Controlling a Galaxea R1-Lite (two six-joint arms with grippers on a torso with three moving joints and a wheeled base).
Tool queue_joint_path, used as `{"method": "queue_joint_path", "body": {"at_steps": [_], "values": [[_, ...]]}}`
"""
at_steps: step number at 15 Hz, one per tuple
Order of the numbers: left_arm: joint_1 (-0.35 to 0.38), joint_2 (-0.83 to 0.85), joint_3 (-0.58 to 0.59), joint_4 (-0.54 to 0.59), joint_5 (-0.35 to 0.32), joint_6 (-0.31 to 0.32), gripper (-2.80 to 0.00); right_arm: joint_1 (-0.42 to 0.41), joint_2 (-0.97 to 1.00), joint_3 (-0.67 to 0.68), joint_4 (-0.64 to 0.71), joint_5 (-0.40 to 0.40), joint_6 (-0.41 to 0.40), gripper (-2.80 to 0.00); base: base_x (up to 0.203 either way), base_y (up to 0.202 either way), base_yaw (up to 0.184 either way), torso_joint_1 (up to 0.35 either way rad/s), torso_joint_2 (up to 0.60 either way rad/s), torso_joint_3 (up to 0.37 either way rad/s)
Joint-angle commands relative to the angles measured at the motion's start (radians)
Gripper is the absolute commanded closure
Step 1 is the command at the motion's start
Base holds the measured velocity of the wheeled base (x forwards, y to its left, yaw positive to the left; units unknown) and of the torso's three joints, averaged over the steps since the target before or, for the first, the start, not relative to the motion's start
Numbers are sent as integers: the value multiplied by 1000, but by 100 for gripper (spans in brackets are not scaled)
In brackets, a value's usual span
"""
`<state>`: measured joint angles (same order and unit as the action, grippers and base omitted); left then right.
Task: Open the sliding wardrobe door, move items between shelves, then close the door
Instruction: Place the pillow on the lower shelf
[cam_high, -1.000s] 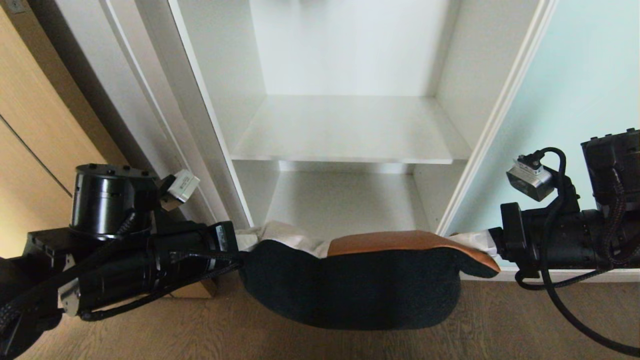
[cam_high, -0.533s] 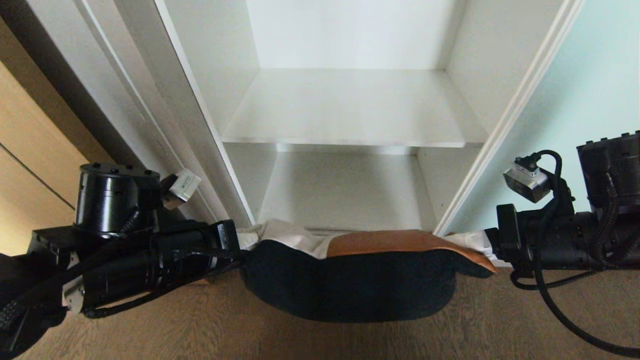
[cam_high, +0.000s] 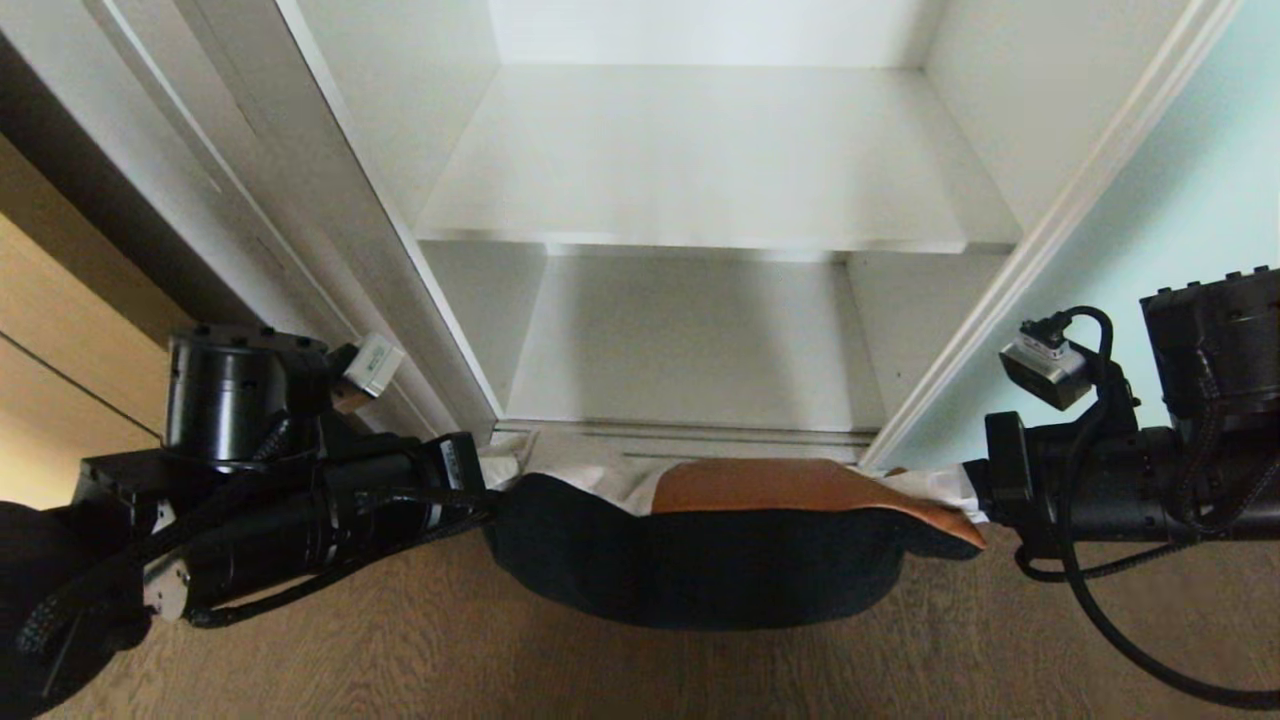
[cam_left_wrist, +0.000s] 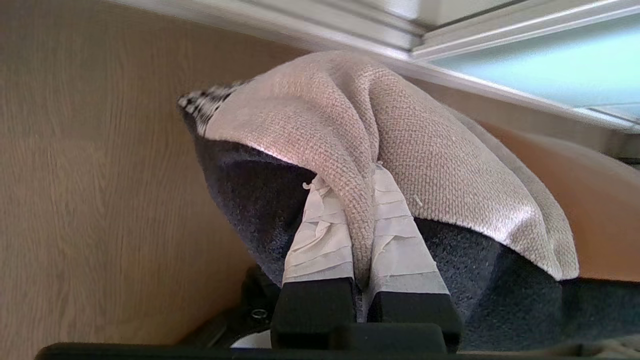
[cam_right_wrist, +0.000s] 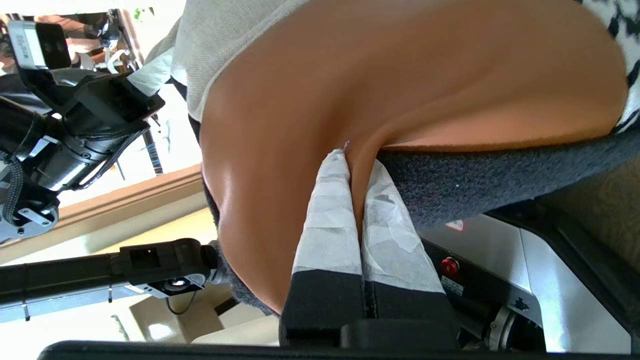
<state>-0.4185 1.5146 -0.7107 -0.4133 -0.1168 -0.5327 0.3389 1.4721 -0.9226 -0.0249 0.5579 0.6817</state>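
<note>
The patchwork cushion hangs between my two grippers, low over the floor in front of the open wardrobe, black back toward me and rust-orange panel on top. My left gripper is shut on its off-white corner, a fold of fabric pinched between the taped fingers. My right gripper is shut on the orange corner, its fingers squeezing the seam. Inside the wardrobe a white shelf spans the upper part and the bottom board lies below it, both bare. The frosted blue-green sliding door stands pushed to the right.
A tan wooden door is on the left beside the wardrobe's white side frame. The bottom track runs just behind the cushion. Wood-grain floor lies below. My base with a red button shows under the cushion.
The camera has moved: the shelf sits higher in the picture and the wardrobe's bottom track has come into view. Both grippers keep their hold on the cushion.
</note>
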Motion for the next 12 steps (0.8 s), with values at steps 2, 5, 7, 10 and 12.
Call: {"method": "queue_joint_path", "body": {"at_steps": [2,5,7,10,12], "values": [[0,7,5,-2,-1,-6,0,0,4,1,0,4,4,0,0,0,0,2,2,-201],[0,6,5,-2,-1,-10,0,8,5,2,0,4,4,0,0,0,0,6,1,-196],[0,6,5,-2,-3,-15,0,8,5,2,0,4,4,0,0,0,0,2,-1,-199],[0,7,7,-2,-3,-15,0,9,7,7,-1,4,4,0,0,0,0,5,0,-197],[0,7,8,-1,-3,-16,0,13,9,7,-1,4,4,0,0,0,0,-4,4,-201]]}}
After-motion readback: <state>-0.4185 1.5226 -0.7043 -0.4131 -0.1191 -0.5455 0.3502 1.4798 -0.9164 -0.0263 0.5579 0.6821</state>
